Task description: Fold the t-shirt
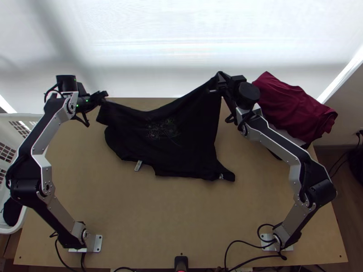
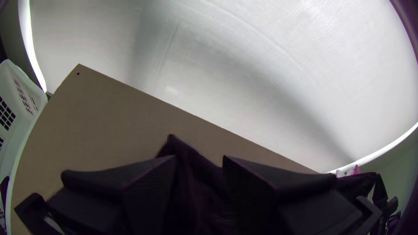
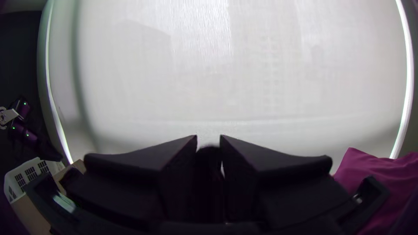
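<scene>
- Looks like a robotics test bench, in a home, lab or office: hard to tell which.
- Has a left arm (image 1: 40,166) and a right arm (image 1: 277,144) mounted on a light wooden table (image 1: 181,222), with loose black cables (image 1: 232,247) at the near edge.
- Leans domestic in a white plastic laundry basket (image 1: 10,118) and a brown wood-look floor (image 1: 341,192).
- Includes a bright white blind or screen (image 1: 181,50) beyond the table, plus a wall socket (image 1: 360,132).

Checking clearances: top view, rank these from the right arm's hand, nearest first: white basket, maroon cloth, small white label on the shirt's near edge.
From the right hand:
1. Maroon cloth: just to its right.
2. White label: left and nearer the arm bases.
3. White basket: far left, beside the table.
</scene>
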